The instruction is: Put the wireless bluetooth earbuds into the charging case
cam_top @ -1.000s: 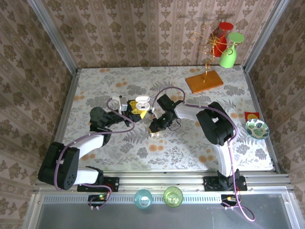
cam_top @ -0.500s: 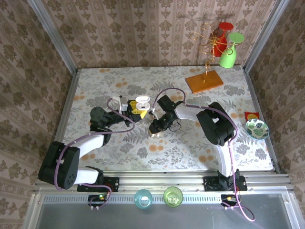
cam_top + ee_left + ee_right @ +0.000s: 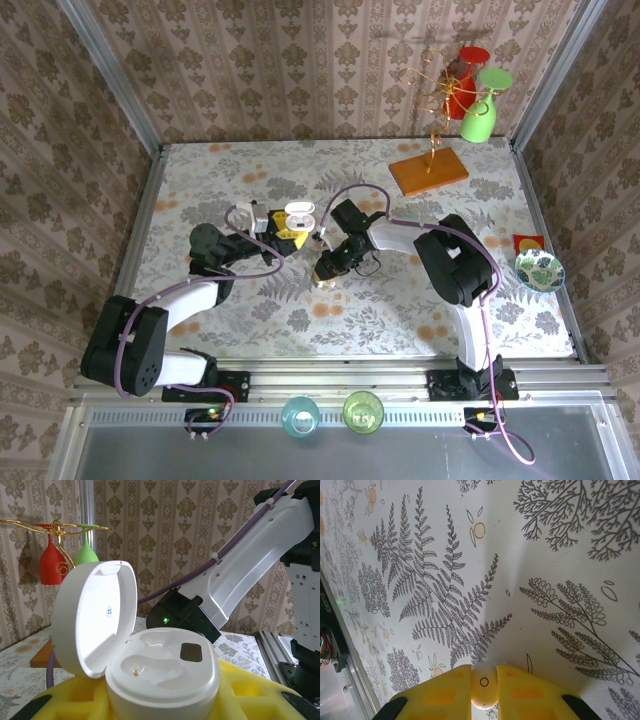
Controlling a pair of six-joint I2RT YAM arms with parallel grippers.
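Fern-patterned table (image 3: pixel 300 310) bears a wooden board (image 3: pixel 428 171) and patterned bowl (image 3: pixel 539 270).

Cropped and covered parts
The charging case (image 3: pixel 165 675) is cut off at its base by the frame edge; the earbud (image 3: pixel 484 692) is partly covered by the right gripper (image 3: pixel 484 670), itself cropped below.

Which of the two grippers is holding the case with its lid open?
The left gripper: it clamps the white charging case, lid swung up. The right gripper pinches a small white earbud instead.
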